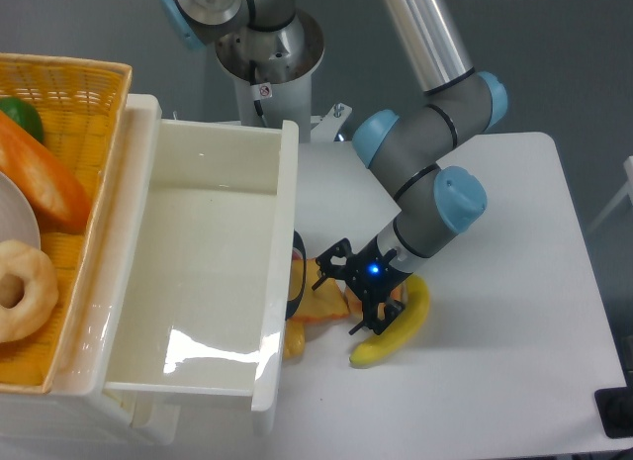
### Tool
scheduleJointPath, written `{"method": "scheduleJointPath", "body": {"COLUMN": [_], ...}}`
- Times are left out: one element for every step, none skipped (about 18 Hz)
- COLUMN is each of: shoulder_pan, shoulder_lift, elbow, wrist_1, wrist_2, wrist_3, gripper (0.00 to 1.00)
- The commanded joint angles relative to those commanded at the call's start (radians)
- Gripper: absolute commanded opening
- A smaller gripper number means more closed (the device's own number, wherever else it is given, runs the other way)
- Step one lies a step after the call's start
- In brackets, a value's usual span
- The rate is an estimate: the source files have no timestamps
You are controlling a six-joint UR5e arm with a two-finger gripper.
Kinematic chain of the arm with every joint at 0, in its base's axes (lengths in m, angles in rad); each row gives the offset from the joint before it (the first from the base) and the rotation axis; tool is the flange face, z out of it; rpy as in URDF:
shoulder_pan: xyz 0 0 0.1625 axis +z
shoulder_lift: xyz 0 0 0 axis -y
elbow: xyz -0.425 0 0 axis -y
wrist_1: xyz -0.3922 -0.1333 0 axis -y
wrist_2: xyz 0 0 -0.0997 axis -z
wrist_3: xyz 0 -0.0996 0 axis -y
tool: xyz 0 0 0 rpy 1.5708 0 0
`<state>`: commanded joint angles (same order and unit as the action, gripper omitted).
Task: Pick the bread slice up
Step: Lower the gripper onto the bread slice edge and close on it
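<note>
The bread slice (321,300) lies flat on the white table, yellow-orange with a darker crust, pressed against the side of the white bin. My gripper (341,297) hangs low right over its right part, fingers spread open on either side. Nothing is held between them. The gripper body covers part of the slice and most of an orange-pink piece beside it.
A banana (396,326) lies just right of the gripper. The large white bin (198,272) stands immediately left. A wicker basket (59,94) at far left holds a long orange loaf, a ring-shaped bun and a green item.
</note>
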<state>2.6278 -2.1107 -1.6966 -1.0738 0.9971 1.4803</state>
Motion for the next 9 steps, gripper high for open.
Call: {"method": "scheduleJointPath", "body": {"shoulder_pan": [-0.002,-0.009,-0.015,-0.018,-0.020,-0.026,-0.032,-0.032,-0.032], "shoulder_lift": [-0.006,-0.008,-0.009,-0.015,-0.020,-0.026,-0.029,-0.029,-0.029], "elbow": [0.000,0.002,0.002,0.006,0.008,0.011,0.012,0.014,0.014], "wrist_1": [0.002,0.002,0.002,0.002,0.003,0.003,0.003,0.002,0.002], "wrist_2": [0.002,0.003,0.005,0.005,0.006,0.006,0.015,0.034,0.063], "wrist_3": [0.002,0.002,0.005,0.005,0.002,0.003,0.006,0.011,0.012], "gripper": [1.00,1.00,1.00,0.98,0.91,0.80,0.70,0.62,0.53]}}
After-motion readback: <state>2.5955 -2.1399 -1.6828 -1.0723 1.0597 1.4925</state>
